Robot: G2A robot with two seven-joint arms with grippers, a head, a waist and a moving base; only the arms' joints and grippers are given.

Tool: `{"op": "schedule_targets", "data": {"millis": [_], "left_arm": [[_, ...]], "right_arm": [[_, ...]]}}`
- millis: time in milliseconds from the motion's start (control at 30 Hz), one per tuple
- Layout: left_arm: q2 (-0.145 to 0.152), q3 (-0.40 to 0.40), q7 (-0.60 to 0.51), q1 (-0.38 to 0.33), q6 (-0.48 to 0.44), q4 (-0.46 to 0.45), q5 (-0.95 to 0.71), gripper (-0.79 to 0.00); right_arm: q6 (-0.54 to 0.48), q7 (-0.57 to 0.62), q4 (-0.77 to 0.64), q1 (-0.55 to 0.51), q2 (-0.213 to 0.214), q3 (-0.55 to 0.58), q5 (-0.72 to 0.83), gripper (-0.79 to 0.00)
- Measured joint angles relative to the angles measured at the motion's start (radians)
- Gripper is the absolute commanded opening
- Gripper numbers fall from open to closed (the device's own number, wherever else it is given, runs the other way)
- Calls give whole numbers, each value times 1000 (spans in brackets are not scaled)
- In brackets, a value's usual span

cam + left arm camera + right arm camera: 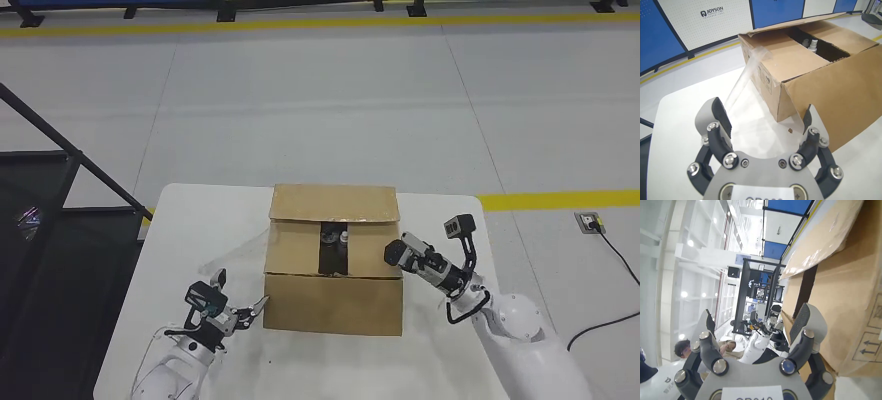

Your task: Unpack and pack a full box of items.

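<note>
- Had left gripper (763,106) spread wide, nothing clamped, near front corner of cardboard box (829,91) on table (677,113).
- Had right gripper (755,311) gaping too, empty, by box's right top edge.
- Saw clear tape strip (745,75) hanging loose, flaps (783,47) only cracked apart.
- Spotted bottles (813,45) inside; looked like unpacking barely started, repacking all left.

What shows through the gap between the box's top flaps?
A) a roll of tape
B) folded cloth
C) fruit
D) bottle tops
D: white bottle tops stand in the dark gap between the flaps of the box.
</note>
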Motion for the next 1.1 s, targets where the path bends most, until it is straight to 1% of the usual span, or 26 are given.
{"op": "schedule_targets", "data": {"millis": [267, 367, 433, 600, 667, 767, 833, 1000, 1100], "left_arm": [[0, 0, 0, 0, 0, -1, 1, 0], [0, 0, 0, 1, 2, -1, 1, 0], [0, 5, -2, 1, 10, -4, 1, 0], [2, 15, 5, -1, 21, -3, 15, 0], [2, 16, 9, -1, 24, -2, 16, 0], [4, 16, 14, 0, 28, 0, 13, 0], [4, 15, 15, 1, 30, 2, 11, 0], [6, 20, 14, -1, 38, 7, 14, 0], [7, 25, 13, -3, 42, 10, 16, 0]], "right_arm": [[-3, 11, -1, -1, 0, 1, 0, 0], [19, -19, 4, 1, -4, -5, 23, 0], [52, -73, 29, 27, -13, -25, 31, 0], [123, -136, 143, 137, -38, -86, 44, 0], [144, -139, 184, 174, -47, -107, 46, 0], [148, -156, 241, 224, -61, -132, 52, 0], [129, -179, 272, 249, -71, -142, 68, 0], [90, -345, 316, 306, -106, -186, 75, 0], [58, -451, 341, 348, -129, -225, 31, 0]]}}
